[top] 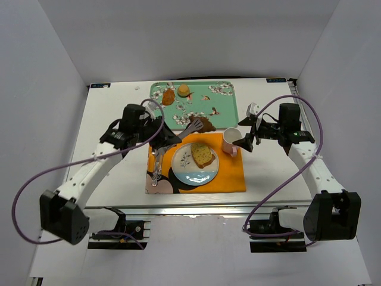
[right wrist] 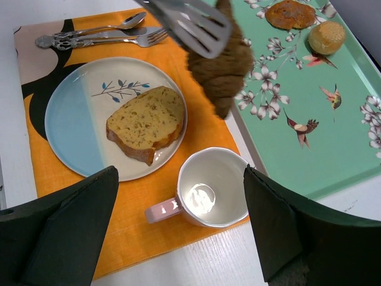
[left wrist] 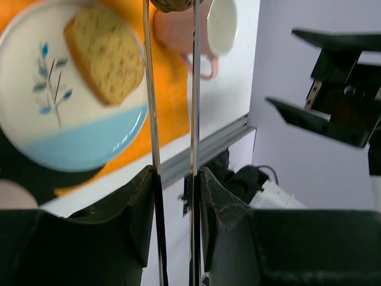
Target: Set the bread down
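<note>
My left gripper [top: 164,138] [left wrist: 177,173] is shut on metal tongs [top: 191,127] [left wrist: 150,89]. The tongs [right wrist: 184,24] grip a brown croissant [top: 206,124] [right wrist: 223,65] above the tray's near edge, just beyond the plate. Only the croissant's bottom [left wrist: 172,5] shows in the left wrist view. A slice of seeded bread [top: 202,155] [left wrist: 107,53] [right wrist: 146,122] lies on the white and blue plate [top: 189,174] [left wrist: 36,143] [right wrist: 71,119]. My right gripper [top: 247,142] [right wrist: 181,170] is open and empty above the pink mug [top: 231,142] [right wrist: 211,187].
A teal flowered tray [top: 223,107] [right wrist: 333,137] at the back holds a flat pastry [top: 169,96] [right wrist: 290,13] and a round bun [top: 183,90] [right wrist: 326,37]. An orange placemat [top: 229,173] [right wrist: 119,232] carries the plate, the mug, and a spoon and fork [top: 156,167] [right wrist: 101,33] on its left.
</note>
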Available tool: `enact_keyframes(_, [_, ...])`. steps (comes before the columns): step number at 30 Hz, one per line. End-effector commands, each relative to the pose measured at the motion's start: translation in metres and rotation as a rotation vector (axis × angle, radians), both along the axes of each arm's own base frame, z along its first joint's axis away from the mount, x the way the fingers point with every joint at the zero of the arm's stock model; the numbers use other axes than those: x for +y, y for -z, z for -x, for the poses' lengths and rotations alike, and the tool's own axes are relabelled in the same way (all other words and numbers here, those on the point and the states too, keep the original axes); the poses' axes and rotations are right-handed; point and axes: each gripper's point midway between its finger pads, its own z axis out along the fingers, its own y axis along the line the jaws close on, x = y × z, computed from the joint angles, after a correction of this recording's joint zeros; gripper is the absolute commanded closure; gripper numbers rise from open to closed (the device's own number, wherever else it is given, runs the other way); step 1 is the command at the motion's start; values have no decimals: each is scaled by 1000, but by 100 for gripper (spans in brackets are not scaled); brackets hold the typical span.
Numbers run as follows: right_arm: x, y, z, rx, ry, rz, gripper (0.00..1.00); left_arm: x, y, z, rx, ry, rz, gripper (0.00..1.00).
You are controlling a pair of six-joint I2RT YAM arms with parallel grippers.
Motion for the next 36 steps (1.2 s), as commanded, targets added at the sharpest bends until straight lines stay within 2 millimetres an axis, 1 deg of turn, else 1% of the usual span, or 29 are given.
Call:
enact_keyframes(1, [2, 1, 6, -12, -35, -13, 11, 18, -3, 43, 34, 1, -21, 100])
enact_keyframes(2, [2, 2, 6, -13, -38, -10, 11, 21, -4, 49, 40, -2, -22, 100])
enact_keyframes(6, [2, 4, 6, -25, -48, 0, 10, 35, 5, 79, 102, -16, -44, 100])
enact_keyframes(8, [2, 5, 7, -28, -57, 3, 11, 40, 7, 88, 119, -21, -48, 100])
enact_keyframes(9, [2, 5, 7, -27, -60, 2, 10, 44, 9, 99, 138, -20, -59, 100])
enact_keyframes(11, [3, 5, 8, -28, -67, 1, 11, 51, 14, 109, 155, -17, -85, 100])
enact_keyframes(12, [3, 6, 8, -25, -70, 0, 11, 56, 20, 119, 193, -15, -107, 100])
enact_keyframes(13, [3, 7, 9, -21, -73, -1, 10, 58, 20, 124, 190, -14, -109, 100])
enact_keyframes(15, [4, 9, 10, -11, -76, -4, 11, 62, 25, 132, 217, -17, -118, 100])
enact_keyframes(18, [4, 13, 10, 0, -80, -6, 11, 62, 30, 138, 235, 0, -121, 100])
enact_keyframes(25, [4, 14, 8, -1, -79, -3, 11, 64, 41, 142, 244, 75, -175, 100])
enact_keyframes(30, [4, 15, 7, 2, -78, -2, 11, 63, 59, 140, 269, 145, -223, 100])
enact_keyframes(32, [3, 16, 7, 2, -75, 2, 11, 63, 62, 136, 265, 162, -240, 94])
enact_keyframes(33, [3, 17, 7, 4, -75, 4, 11, 62, 61, 133, 266, 166, -245, 89])
enact_keyframes(34, [3, 17, 7, 2, -74, 6, 11, 62, 62, 131, 264, 163, -255, 79])
enact_keyframes(36, [3, 18, 7, 7, -73, 7, 10, 62, 60, 127, 256, 165, -264, 68])
